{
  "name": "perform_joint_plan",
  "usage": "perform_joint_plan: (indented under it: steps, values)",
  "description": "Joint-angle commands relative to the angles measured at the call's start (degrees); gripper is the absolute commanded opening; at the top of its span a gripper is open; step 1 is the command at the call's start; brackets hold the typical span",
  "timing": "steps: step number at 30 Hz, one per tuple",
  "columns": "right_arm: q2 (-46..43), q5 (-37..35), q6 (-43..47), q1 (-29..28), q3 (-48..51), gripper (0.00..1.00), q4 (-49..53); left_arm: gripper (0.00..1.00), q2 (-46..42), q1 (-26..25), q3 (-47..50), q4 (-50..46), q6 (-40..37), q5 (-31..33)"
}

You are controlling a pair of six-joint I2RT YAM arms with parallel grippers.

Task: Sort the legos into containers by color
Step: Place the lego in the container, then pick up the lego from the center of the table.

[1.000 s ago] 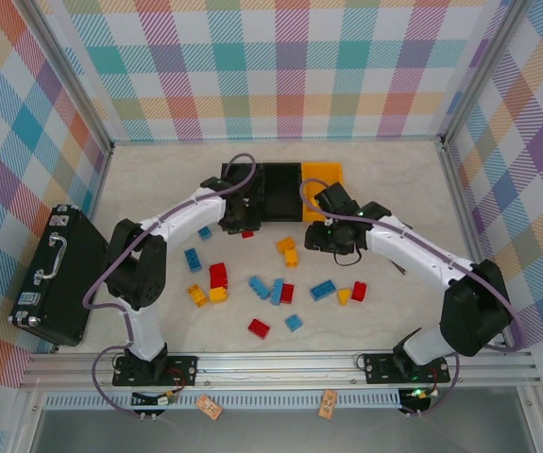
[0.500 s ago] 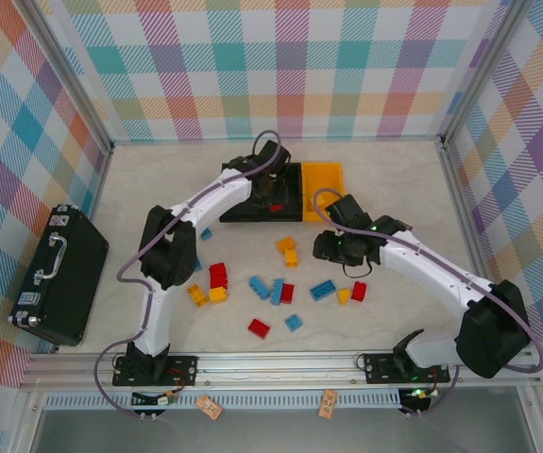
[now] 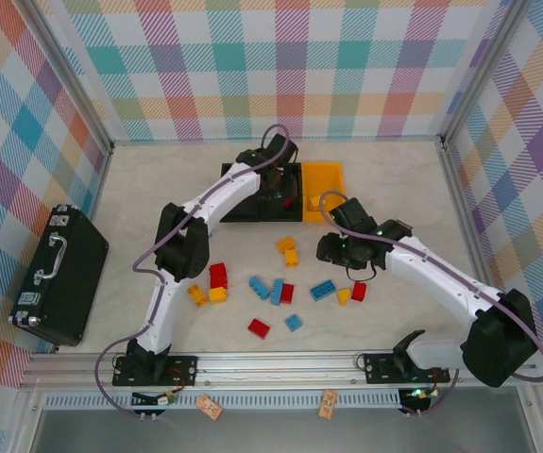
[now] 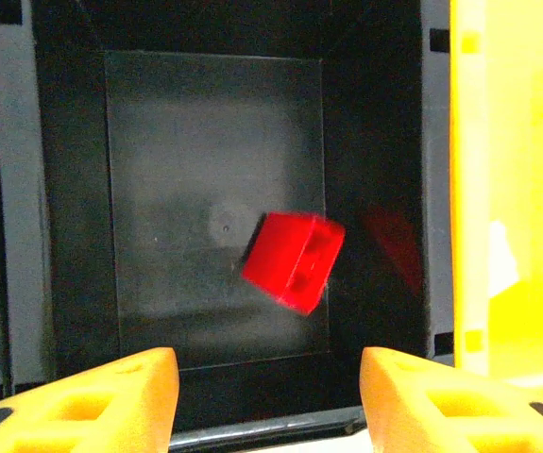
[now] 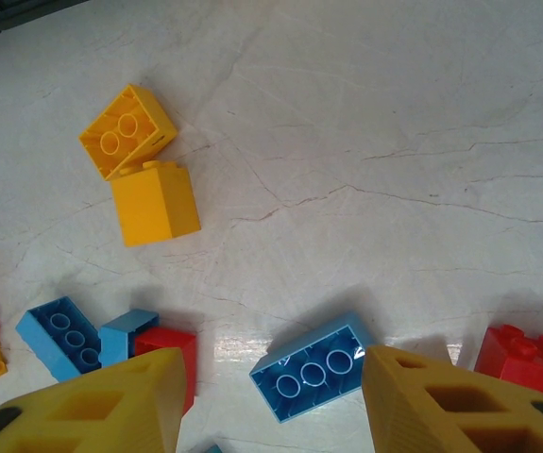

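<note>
Your table (image 3: 394, 189) is a pale, veined slab. At its far middle sit three bins (image 3: 238, 209) joined in a row, two black and a yellow one (image 3: 328, 175) on the right. A black suitcase (image 3: 59, 274) stands upright at the left edge. Loose bricks (image 3: 218, 275) are scattered across the near middle: a touching yellow pair (image 3: 287, 250), a long blue brick (image 3: 323, 289), and a red one (image 3: 260, 327) nearest you.

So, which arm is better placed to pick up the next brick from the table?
Right. The right gripper, open, hangs above the blue brick on the table. The left gripper, also open, is over the black bin, which has a red brick inside.
</note>
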State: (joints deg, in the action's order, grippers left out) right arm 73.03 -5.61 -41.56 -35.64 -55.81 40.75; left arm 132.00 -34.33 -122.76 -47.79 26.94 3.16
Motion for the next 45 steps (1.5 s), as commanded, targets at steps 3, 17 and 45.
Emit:
perform_joint_plan:
  steps: [3, 17, 45]
  values:
    - [1.0, 0.3, 0.9, -0.1, -0.4, 0.53, -1.2, 0.53, -9.9, -1.3, 7.9, 0.0, -0.9, 0.4]
    - [6.0, 7.4, 5.9, -1.4, -3.6, 0.54, -9.8, 0.57, -39.5, -1.4, 45.3, 5.4, 1.9, 1.0]
    - [12.3, 8.3, 3.9, -10.7, -4.7, 0.55, -17.1, 0.72, -45.4, 4.7, 69.2, 8.1, 9.5, 1.1]
